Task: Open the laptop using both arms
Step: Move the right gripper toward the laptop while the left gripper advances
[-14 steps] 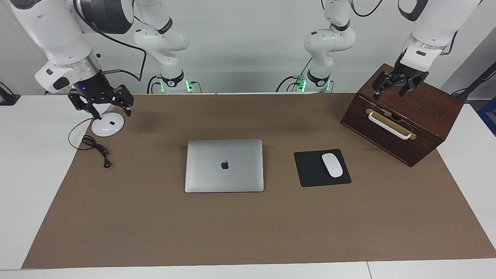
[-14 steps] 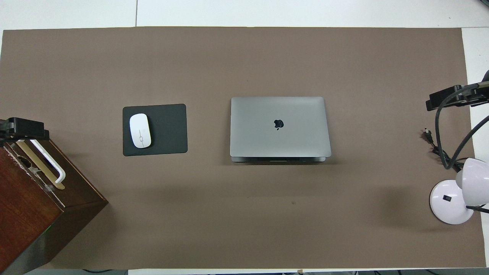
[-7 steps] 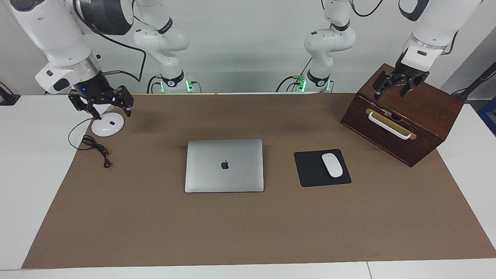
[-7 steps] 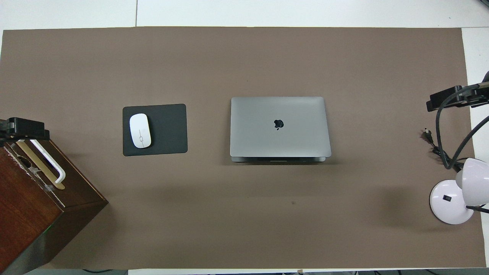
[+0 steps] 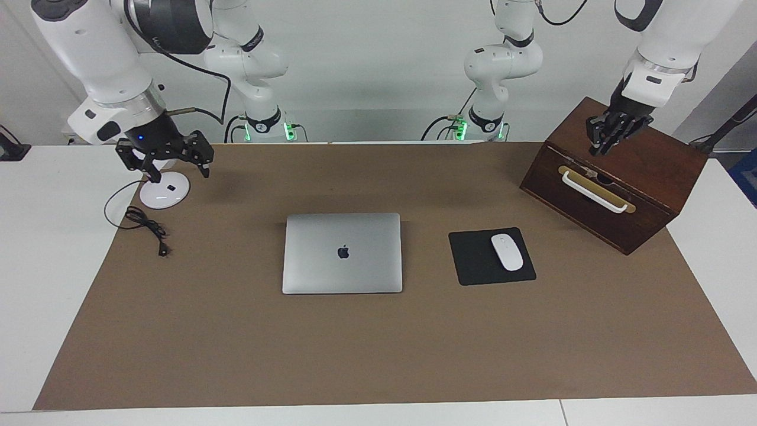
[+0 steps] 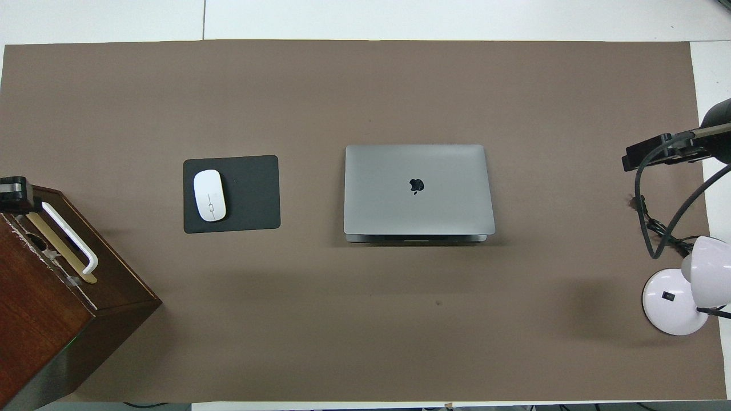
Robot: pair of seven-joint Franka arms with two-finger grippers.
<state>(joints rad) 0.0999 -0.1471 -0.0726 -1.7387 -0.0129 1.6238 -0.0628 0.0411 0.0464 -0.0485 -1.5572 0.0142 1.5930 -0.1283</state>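
Observation:
The silver-grey laptop (image 5: 342, 252) lies shut, apple logo up, in the middle of the brown mat; it also shows in the overhead view (image 6: 418, 188). My right gripper (image 5: 177, 168) is open and empty, in the air over the white lamp base, well apart from the laptop; the overhead view shows it (image 6: 651, 155) at the mat's edge. My left gripper (image 5: 604, 145) hangs over the top of the wooden box, also well apart from the laptop; only a bit of it (image 6: 12, 188) shows in the overhead view.
A black mouse pad (image 5: 473, 260) with a white mouse (image 5: 507, 252) lies beside the laptop toward the left arm's end. A dark wooden box (image 5: 627, 177) with a white handle stands past it. A white lamp base (image 5: 164, 190) and black cable (image 5: 148, 228) lie at the right arm's end.
The right gripper has shifted a little toward the laptop. The left gripper has been closing over the box and now looks narrower. The laptop has not moved.

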